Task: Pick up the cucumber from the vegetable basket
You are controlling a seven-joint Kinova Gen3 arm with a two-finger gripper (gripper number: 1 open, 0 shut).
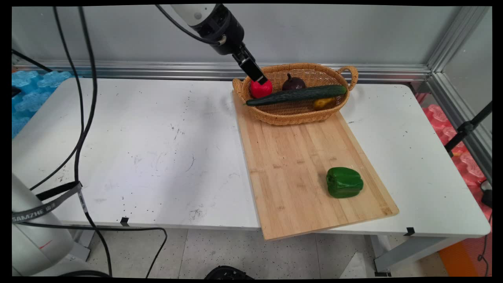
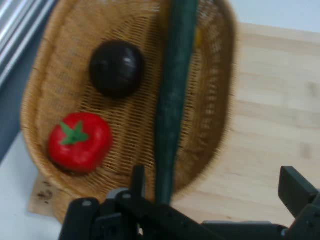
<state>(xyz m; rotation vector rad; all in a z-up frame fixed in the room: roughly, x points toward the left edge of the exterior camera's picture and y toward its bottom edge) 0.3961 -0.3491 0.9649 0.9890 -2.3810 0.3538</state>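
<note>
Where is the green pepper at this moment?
In the main view, the green pepper lies alone on the wooden board, toward its near right corner, well apart from the basket at the far end.

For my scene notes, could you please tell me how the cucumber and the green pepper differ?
The cucumber is long, slim and dark green; the green pepper is short, blocky and brighter. The cucumber lies across the basket; the pepper sits on the cutting board. Both are green, and the gripper holds neither.

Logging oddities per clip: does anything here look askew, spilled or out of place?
Two things. The cucumber is too long for the basket and lies across it, its ends up at the rim. The cutting board sits skewed on the table, its near corner overhanging the edge. Nothing looks spilled or damaged.
</note>
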